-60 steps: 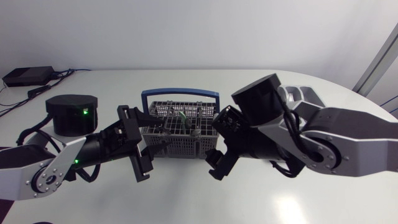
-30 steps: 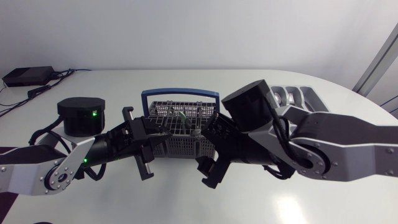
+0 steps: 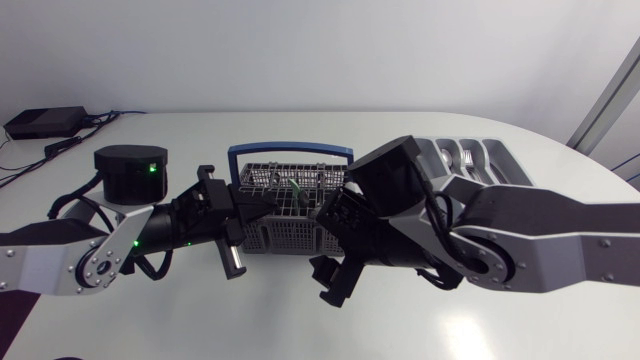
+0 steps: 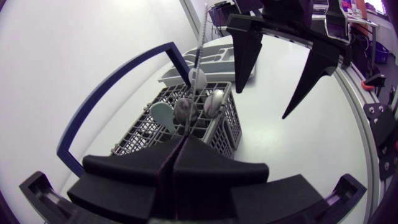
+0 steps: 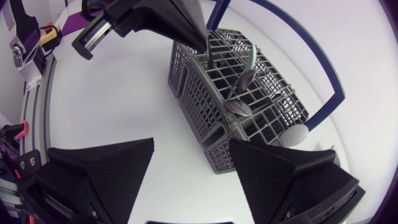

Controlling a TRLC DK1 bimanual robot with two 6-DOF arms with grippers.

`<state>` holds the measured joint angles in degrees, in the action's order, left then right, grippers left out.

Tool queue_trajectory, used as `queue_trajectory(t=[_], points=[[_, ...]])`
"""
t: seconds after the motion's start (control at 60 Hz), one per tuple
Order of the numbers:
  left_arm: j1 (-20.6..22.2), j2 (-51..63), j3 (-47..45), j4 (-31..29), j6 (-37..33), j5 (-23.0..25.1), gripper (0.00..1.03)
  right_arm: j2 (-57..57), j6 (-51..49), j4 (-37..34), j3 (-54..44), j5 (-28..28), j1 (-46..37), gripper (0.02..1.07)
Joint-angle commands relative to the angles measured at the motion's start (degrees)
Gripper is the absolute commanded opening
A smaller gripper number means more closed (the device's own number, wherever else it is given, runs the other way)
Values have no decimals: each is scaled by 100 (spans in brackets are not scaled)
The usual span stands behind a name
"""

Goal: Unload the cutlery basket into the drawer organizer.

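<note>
Over the last second both my arms have drawn in on the grey wire-mesh cutlery basket [image 3: 290, 236]; it stands on the white surface [image 3: 420, 325] between them, its blue hoop handle [image 3: 290, 149] upright. My left pincer [image 4: 179, 146] has closed and pushed up to the basket's end on its own side; its fingers are pressed flat together, tips just at the rim of the end compartment; whether a thin blade is nipped between them I cannot tell. My right pincer [image 5: 191, 149] has dropped lower along the basket's front; it is released, fingers spread wide, nothing between them, the basket's corner just ahead. That swing has also uncovered more of the grey moulded drawer organizer [image 3: 505, 155], which sits behind the right arm, well apart from the basket.

The cutlery is not out yet; from the left wrist I see steel spoons [image 4: 184, 111] standing bowl-up beside a pale green plastic spoon [image 4: 160, 116], and one long serrated knife blade rising above them. I judge this to be the start of a pick by the left arm; the right looks placed to steady the basket or to receive a piece; the light basket may slide or tip if the pull comes at an angle.
</note>
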<state>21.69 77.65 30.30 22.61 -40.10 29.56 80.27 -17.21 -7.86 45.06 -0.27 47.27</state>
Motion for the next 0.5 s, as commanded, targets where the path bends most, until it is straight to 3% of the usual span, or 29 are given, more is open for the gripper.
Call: queue_trajectory(t=[0.0, 0.483], points=[[-95, -22, 230, -161, 292, 252, 16, 129, -133, 39, 108, -61, 72, 89], [-491, -646, 705, -1286, 758, 929, 16, 191, -186, 4, 319, -43, 169, 89]])
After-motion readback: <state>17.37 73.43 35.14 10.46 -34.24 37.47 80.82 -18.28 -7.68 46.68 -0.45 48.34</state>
